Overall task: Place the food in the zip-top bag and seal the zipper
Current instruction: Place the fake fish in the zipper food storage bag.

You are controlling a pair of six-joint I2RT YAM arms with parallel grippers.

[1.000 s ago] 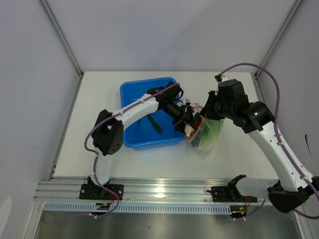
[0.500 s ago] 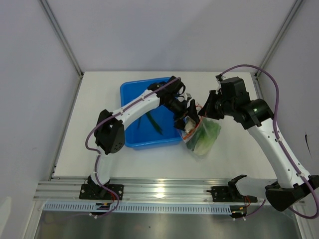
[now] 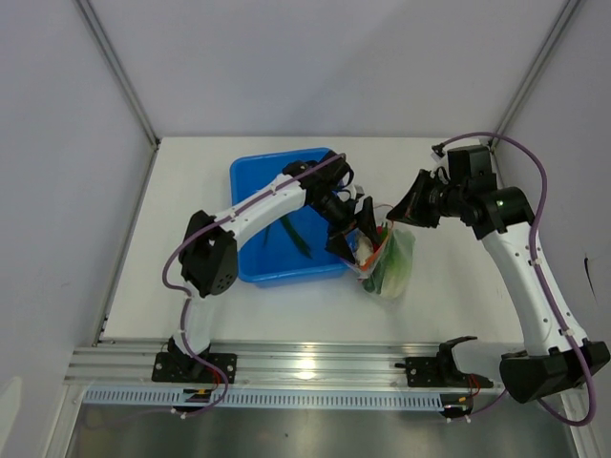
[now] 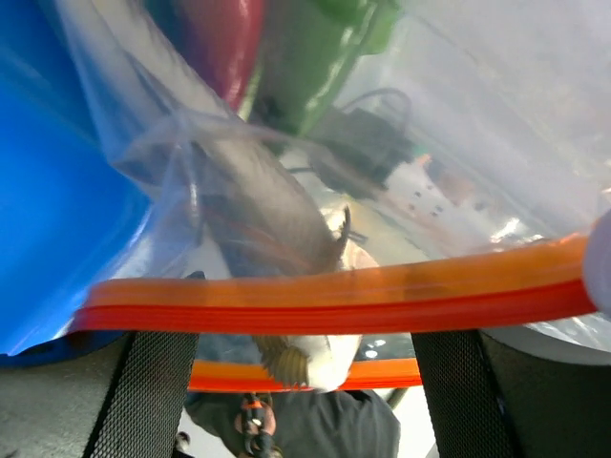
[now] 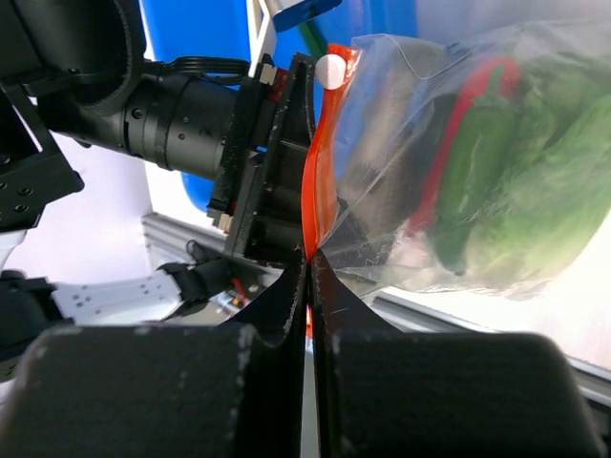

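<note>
The zip-top bag [image 3: 395, 265] hangs just right of the blue bin, holding green leafy food [image 5: 563, 162] and a red chili [image 5: 456, 129]. My right gripper [image 3: 410, 207] is shut on one end of the orange zipper [image 5: 320, 162], pinching it at the fingertips [image 5: 308, 256]. My left gripper [image 4: 301, 391] is at the bag's mouth [image 3: 361, 239], open, its mesh-padded fingers [image 4: 143, 391] wide apart and between the orange strips [image 4: 334, 301]. A grey-and-white fish [image 4: 305, 355] lies between the two strips, touching neither finger. A dark green pod [image 3: 294, 236] lies in the bin.
The blue bin [image 3: 250, 176] stands mid-table, and the left arm reaches across it. An aluminium rail [image 3: 315, 363] runs along the near edge. White walls and frame posts close in the table at the back and sides.
My left gripper has opened at the bag's mouth. The right arm has turned its gripper with the zipper end, hardly shifting it.
</note>
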